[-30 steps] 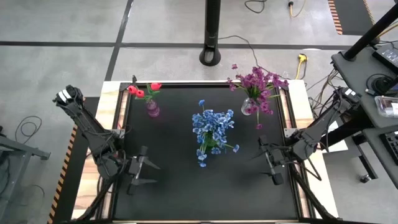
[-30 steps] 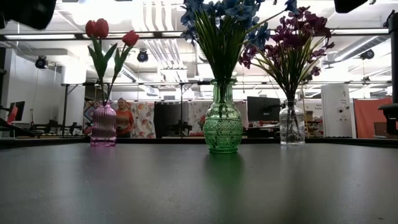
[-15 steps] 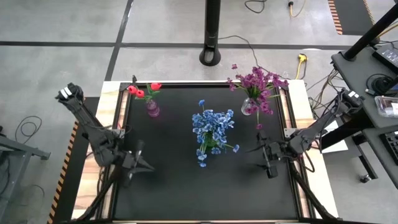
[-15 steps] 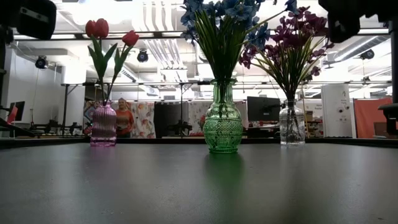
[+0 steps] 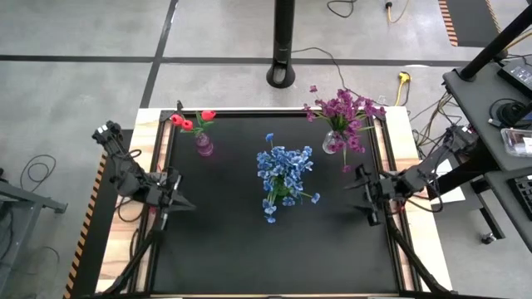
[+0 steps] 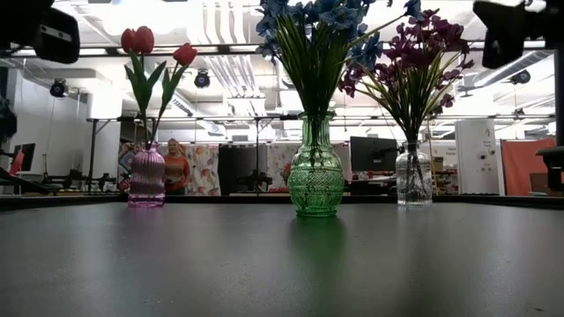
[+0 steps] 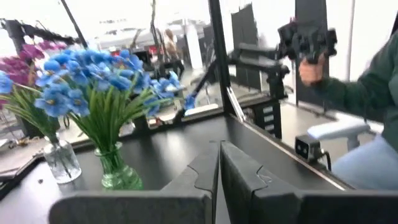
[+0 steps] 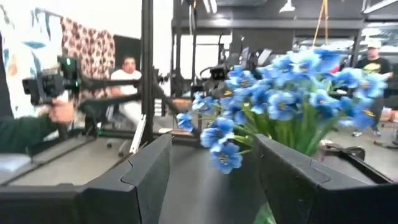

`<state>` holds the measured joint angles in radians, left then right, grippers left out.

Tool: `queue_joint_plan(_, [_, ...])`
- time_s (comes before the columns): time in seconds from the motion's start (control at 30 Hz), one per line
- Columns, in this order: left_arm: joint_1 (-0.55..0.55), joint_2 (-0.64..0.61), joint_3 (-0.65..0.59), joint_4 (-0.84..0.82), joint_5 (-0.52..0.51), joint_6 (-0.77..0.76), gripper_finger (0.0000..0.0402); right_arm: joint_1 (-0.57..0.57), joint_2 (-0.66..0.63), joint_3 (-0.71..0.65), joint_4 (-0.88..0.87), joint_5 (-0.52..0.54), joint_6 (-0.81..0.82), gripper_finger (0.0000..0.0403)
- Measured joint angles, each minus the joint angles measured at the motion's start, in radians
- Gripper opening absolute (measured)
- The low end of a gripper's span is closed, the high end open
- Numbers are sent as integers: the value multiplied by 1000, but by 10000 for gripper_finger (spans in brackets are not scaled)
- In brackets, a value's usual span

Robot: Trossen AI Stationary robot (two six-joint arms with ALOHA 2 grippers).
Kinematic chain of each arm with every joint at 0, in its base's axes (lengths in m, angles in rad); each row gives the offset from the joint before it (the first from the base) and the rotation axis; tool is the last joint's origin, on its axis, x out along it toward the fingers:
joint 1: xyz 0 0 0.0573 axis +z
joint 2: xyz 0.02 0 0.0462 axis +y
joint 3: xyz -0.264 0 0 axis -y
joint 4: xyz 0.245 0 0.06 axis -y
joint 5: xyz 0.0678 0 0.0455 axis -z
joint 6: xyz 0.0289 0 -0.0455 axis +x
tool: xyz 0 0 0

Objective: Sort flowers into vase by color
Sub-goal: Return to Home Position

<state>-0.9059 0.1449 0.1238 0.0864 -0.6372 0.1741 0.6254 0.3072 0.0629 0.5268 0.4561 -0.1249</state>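
tulips (image 5: 193, 122) in vase (image 5: 204, 148), left on table (image 5: 224, 241); clustered blooms (image 5: 284, 169) centre; sprays (image 5: 345, 110) right

The right gripper (image 8: 211, 148) holds its fingers apart, blue flowers (image 8: 283, 102) just beyond; farther off, a seated person (image 8: 129, 84) and seemingly a hand (image 8: 59, 112) gripping a handle

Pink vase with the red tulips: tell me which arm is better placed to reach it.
Likely left. The left arm sits at the table edge nearest the pink vase; the right arm waits on the far side, beyond the blue flowers.
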Motion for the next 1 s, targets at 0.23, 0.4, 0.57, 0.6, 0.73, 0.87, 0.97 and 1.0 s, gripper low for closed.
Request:
queue_joint_plan(0.23, [2, -140, -101, -11, -10, 48, 0, -6, -189, -51, -220, 81, 26, 217])
queue_joint_plan(0.4, [4, -66, -105, -35, -88, 11, 0, -5, -236, -51, -445, 122, 35, 217])
queue_joint_plan(0.57, [5, -31, -105, -43, -167, -79, 0, -4, -230, -51, -454, 177, 33, 213])
queue_joint_plan(0.6, [5, -27, -105, -43, -166, -87, 0, -4, -230, -51, -454, 175, 22, 211])
queue_joint_plan(0.73, [5, -23, -105, -42, -167, -147, 0, -5, -232, -51, -455, 175, -27, 204])
queue_joint_plan(0.87, [5, -22, -105, -42, -166, -324, 0, -5, -231, -51, -456, 175, -6, 197])
queue_joint_plan(0.97, [5, -17, -105, -37, -166, -449, 0, -5, -224, -51, -457, 174, 19, 195])
queue_joint_plan(1.0, [5, -15, -105, -35, -165, -464, 0, -5, -222, -51, -457, 174, 18, 195])
